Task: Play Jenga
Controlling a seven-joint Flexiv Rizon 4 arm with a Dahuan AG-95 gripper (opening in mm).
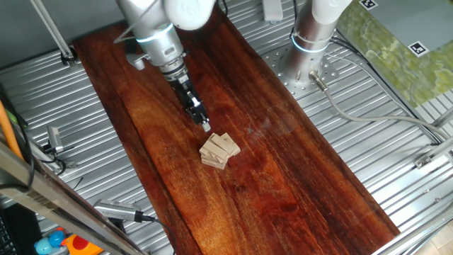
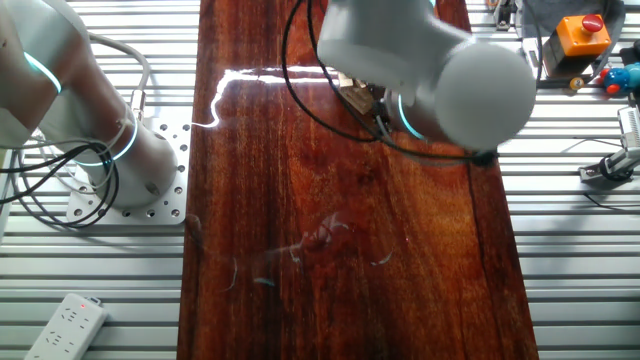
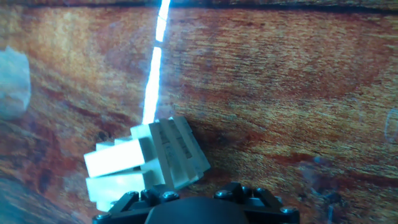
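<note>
The Jenga stack (image 1: 219, 150) is a small pile of pale tan blocks in crossed layers on the dark wood board (image 1: 283, 177). Its layers look skewed. My gripper (image 1: 205, 127) hangs just up and left of the stack, with its narrow fingers together and nothing between them. In the hand view the stack (image 3: 149, 158) sits low and left of centre, just above the gripper's dark body, and the fingertips do not show. In the other fixed view my arm (image 2: 440, 70) hides most of the stack; only a tan sliver (image 2: 354, 97) shows.
A second arm's base (image 1: 311, 35) stands on the metal table beyond the board's right edge. Cables (image 1: 368, 113) run beside it. A white power strip (image 2: 65, 325) and an orange button box (image 2: 582, 35) lie off the board.
</note>
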